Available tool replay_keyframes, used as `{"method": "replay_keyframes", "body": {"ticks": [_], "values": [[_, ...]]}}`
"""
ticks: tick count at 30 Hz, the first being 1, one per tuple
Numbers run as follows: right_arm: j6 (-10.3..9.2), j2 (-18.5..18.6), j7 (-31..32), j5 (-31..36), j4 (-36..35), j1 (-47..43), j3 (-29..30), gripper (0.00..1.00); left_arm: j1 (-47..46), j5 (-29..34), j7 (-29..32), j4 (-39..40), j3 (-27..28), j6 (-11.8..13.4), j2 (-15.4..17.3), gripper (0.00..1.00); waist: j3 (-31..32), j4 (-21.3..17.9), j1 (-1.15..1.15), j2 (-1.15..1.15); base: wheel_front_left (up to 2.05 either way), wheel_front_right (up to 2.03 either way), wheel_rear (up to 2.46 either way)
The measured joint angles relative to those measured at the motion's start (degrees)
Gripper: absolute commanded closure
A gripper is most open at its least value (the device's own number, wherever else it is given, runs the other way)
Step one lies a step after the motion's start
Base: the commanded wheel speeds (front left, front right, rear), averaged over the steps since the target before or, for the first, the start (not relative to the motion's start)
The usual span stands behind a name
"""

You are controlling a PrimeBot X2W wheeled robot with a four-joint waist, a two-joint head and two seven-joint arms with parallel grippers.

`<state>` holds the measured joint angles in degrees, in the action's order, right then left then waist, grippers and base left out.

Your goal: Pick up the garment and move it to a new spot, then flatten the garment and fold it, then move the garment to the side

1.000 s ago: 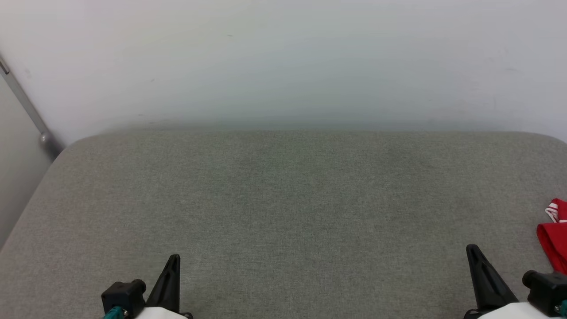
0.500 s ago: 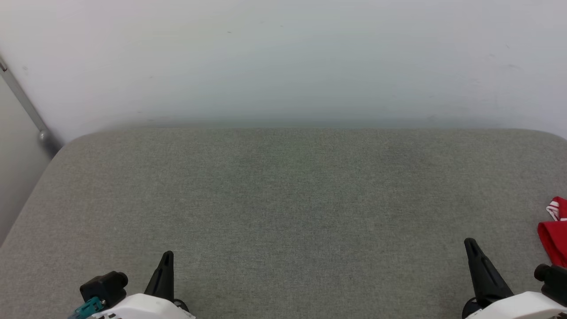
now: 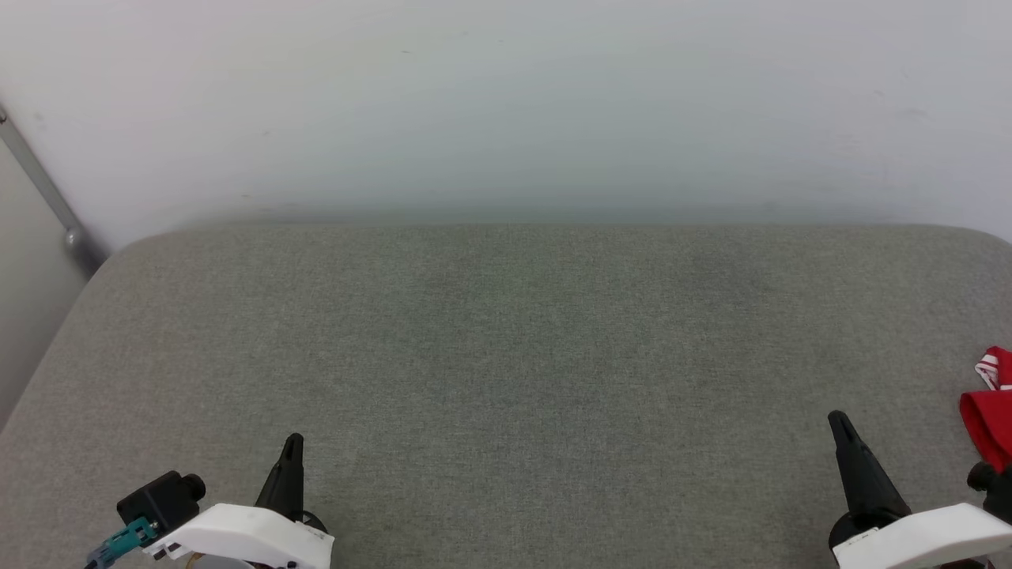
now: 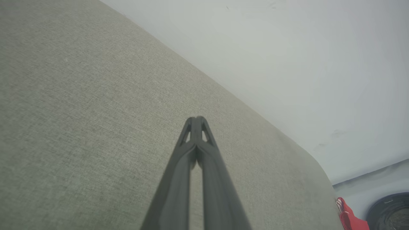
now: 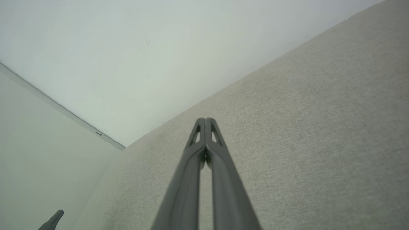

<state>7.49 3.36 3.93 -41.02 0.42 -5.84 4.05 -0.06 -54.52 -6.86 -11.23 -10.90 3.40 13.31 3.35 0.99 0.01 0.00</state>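
The garment (image 3: pixel 992 423), red with striped trim, is cut off at the right edge of the grey fabric surface (image 3: pixel 506 356), its lettering hidden. Near it, the right pincer (image 3: pixel 836 420) is clenched on nothing; well apart, the left pincer (image 3: pixel 292 441) is likewise clenched.

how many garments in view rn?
1. The red garment sits at the far right edge of the head view, on the grey surface, cut off by the frame; others could lie beyond it.
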Motion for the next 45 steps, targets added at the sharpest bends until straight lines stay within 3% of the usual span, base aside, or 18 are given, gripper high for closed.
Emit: {"method": "replay_keyframes", "body": {"ticks": [45], "values": [[0.0,-0.01,1.22,-30.42,8.05,6.79,1.2,1.0,-3.42,-22.56,7.71,-1.57,10.06,-6.41,-6.01,1.0,-1.74,-0.49,0.0,0.0,0.0,0.0,0.0]]}}
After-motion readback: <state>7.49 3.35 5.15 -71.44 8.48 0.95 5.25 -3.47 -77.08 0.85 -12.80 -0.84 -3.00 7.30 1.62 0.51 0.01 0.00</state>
